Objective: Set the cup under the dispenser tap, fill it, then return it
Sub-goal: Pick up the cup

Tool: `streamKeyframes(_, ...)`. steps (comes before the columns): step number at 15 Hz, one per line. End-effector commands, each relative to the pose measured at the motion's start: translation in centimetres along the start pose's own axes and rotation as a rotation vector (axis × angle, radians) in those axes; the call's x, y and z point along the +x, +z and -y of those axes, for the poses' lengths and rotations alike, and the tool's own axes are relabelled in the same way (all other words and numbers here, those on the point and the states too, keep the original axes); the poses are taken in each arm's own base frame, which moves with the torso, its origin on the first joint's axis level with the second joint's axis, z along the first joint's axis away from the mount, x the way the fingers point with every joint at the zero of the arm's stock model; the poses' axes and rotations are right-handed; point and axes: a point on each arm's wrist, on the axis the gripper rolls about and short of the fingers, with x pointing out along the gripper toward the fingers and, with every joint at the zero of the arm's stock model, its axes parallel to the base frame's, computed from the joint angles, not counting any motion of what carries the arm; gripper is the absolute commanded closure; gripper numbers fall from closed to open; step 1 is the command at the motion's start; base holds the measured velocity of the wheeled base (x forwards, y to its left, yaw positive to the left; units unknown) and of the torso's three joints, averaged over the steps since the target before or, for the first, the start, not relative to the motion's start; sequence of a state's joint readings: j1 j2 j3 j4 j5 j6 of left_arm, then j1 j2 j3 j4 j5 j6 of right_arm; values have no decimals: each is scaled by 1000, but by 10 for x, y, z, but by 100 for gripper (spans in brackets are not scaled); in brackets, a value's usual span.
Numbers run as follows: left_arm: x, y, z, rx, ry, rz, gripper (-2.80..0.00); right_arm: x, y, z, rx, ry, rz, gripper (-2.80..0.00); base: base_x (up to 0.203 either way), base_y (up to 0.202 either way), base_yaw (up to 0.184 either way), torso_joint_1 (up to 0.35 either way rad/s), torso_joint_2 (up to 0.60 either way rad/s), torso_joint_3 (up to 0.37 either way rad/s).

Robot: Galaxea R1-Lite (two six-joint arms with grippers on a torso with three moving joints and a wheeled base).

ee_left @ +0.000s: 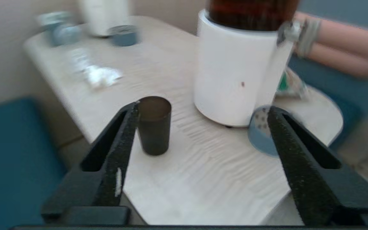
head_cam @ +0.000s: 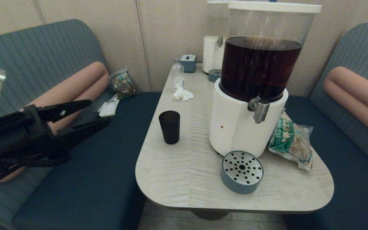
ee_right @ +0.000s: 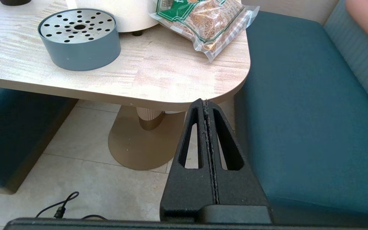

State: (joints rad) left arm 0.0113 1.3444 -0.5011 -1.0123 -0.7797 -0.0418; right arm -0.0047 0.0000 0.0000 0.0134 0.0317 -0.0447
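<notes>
smoky-black tapered plastic cup (head_cam: 169, 127): upright, mouth up, on pale wood-grain table (head_cam: 187, 172) at 9 o'clock of brushed-silver dispenser tap (head_cam: 259, 109), near table's left edge | left gripper (head_cam: 99, 111): spread, off-table at 9 o'clock of cup | right gripper (ee_right: 205, 103): pressed together, below table's near-right corner

Table (head_cam: 184, 179) bearing cup (head_cam: 169, 127), dispenser (head_cam: 235, 127)

Left pincer (head_cam: 99, 112): matte black slotted tapered fingers, black cable, white module.
</notes>
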Motion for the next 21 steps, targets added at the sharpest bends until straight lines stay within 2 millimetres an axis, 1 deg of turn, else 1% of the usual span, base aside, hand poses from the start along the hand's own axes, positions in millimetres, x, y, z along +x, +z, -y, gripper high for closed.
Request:
streamKeyframes(1,28,-66,-59,-14,-49,-53,-280,0,0,0,0,1,-2,0,0,0,0,0,0,0)
streamKeyframes(2,27,-79,-80,10,-54,-53,-280,0,0,0,-2,1,-2,0,0,0,0,0,0,0)
streamKeyframes(3,25,-88,-101,44,-66,-45,-280,0,0,0,-2,1,-2,0,0,0,0,0,0,0)
streamKeyframes(4,23,-89,-124,100,-82,-25,-280,0,0,0,-3,1,-2,0,0,0,0,0,0,0)
streamKeyframes(5,20,-97,-149,132,-102,-21,-280,0,0,0,-3,1,-2,0,0,0,0,0,0,0)
streamKeyframes(6,16,-104,-168,154,-134,-21,-280,0,0,0,0,1,-2,0,0,0,0,0,0,0)
streamKeyframes(7,14,-115,-185,164,-182,-27,-280,0,0,0,-3,1,-2,0,0,0,0,0,0,0)
streamKeyframes(8,12,-128,-197,162,-230,-33,-280,0,0,0,-2,2,-2,0,0,0,0,0,0,0)
streamKeyframes(9,12,-141,-204,150,-265,-40,-280,0,0,0,0,1,-2,0,0,0,0,0,0,0)
streamKeyframes(10,11,-156,-207,120,-304,-50,-280,0,0,0,0,1,-2,0,0,0,0,0,0,0)
streamKeyframes(11,15,-169,-206,86,-347,-58,-280,0,0,0,-2,1,-2,0,0,0,0,0,0,0)
streamKeyframes(13,35,-190,-194,27,-424,-65,-280,0,0,0,0,2,-2,0,0,0,0,0,0,0)
streamKeyframes(15,55,-202,-181,-20,-484,-71,-280,0,0,0,-3,1,-2,0,0,0,0,0,0,0)
streamKeyframes(17,74,-213,-173,-52,-525,-74,-280,0,0,0,-2,1,-2,0,0,0,0,0,0,0)
streamKeyframes(21,109,-219,-182,3,-510,-40,-280,0,0,0,0,2,-2,0,0,0,0,0,0,0)
